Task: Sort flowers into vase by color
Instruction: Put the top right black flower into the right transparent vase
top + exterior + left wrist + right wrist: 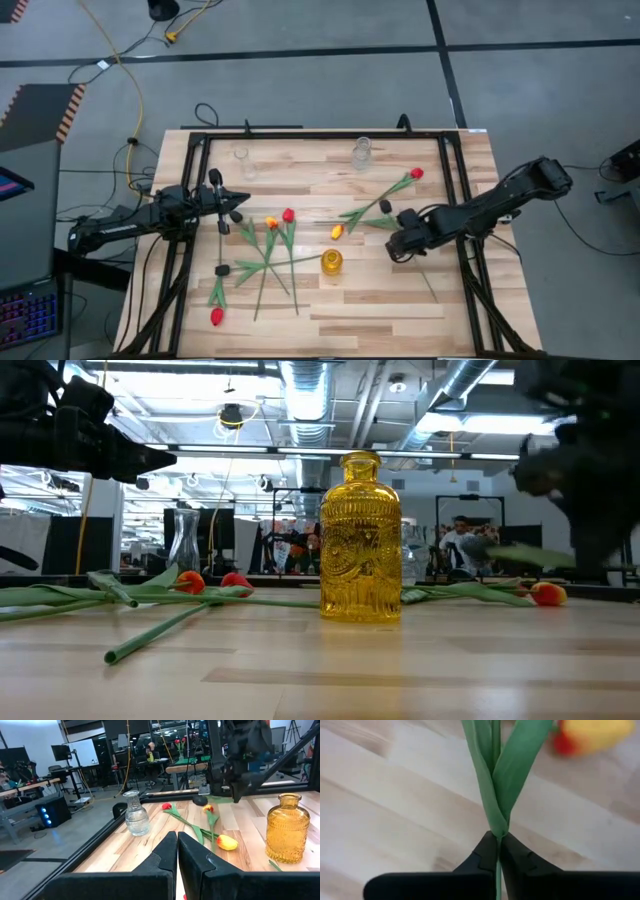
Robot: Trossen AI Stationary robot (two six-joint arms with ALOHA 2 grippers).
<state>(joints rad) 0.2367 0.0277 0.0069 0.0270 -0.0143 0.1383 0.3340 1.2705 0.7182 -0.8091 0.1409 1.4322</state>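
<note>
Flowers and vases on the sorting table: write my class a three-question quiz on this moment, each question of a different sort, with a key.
1. True or false: the right gripper is shut on a green flower stem.
2. Multiple choice: the amber vase is (A) lying on its side, (B) standing upright with no flower in it, (C) held by the left gripper.
3. Fill in: the left gripper hangs above the table's left side with its fingers ____.

Key
1. True; the stem runs between the closed fingers in the right wrist view.
2. B.
3. Shut, with nothing between them.
</note>
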